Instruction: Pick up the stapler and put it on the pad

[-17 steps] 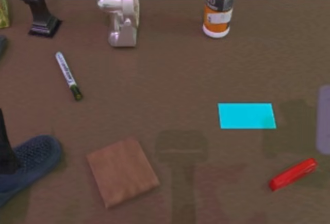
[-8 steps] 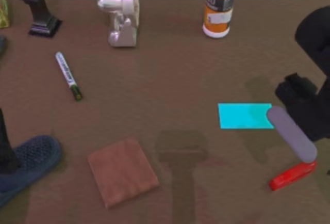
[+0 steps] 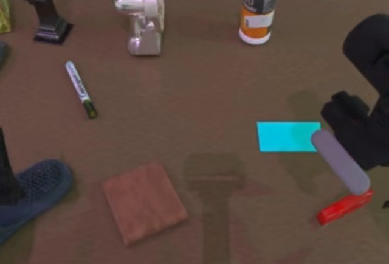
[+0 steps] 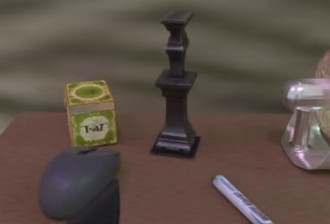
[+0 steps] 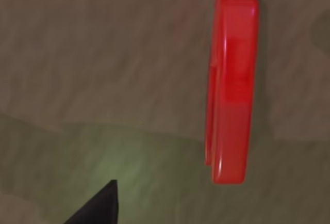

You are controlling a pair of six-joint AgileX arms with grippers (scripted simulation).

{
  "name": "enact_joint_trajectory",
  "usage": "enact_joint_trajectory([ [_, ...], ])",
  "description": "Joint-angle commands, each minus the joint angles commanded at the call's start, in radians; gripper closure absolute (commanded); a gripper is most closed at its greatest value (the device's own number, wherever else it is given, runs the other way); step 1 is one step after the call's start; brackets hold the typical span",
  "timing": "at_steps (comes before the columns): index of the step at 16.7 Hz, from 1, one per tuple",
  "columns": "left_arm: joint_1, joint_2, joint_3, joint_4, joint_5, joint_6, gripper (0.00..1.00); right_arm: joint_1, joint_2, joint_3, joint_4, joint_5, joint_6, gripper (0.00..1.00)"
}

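The red stapler (image 3: 340,209) lies flat on the brown table near the front right, its far end covered by my right arm's grey link (image 3: 341,162). In the right wrist view the stapler (image 5: 232,84) is a narrow strip right of centre, seen from straight above, and one dark fingertip (image 5: 103,203) shows well off to its side, touching nothing. The cyan pad (image 3: 285,136) lies bare just left of the arm, with its right end under the grey link. My left arm (image 3: 5,170) stays parked at the left edge.
A brown square slab (image 3: 144,202) lies front centre and a white-and-green marker pen (image 3: 81,89) at the left. A blue-grey mouse (image 3: 36,192) sits by the left arm. A dark pedestal (image 3: 45,8), a silver object (image 3: 144,17) and an orange-and-white bottle (image 3: 259,7) line the back.
My right arm has come in from the right edge and now hangs over the stapler and the pad's right end. The stapler and the pad have not moved.
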Motion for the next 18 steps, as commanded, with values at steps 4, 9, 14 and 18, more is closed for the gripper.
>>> enact_joint_trajectory([
  [4, 0.000, 0.000, 0.000, 0.000, 0.000, 0.000, 0.00, 0.003, 0.067, -0.101, 0.174, 0.000, 0.003, 0.00],
  [9, 0.000, 0.000, 0.000, 0.000, 0.000, 0.000, 0.00, 0.005, 0.145, -0.215, 0.364, 0.000, 0.005, 0.00],
  [14, 0.000, 0.000, 0.000, 0.000, 0.000, 0.000, 0.00, 0.005, 0.150, -0.222, 0.374, 0.000, 0.006, 0.00],
  [18, 0.000, 0.000, 0.000, 0.000, 0.000, 0.000, 0.00, 0.005, 0.150, -0.222, 0.374, 0.000, 0.006, 0.30],
])
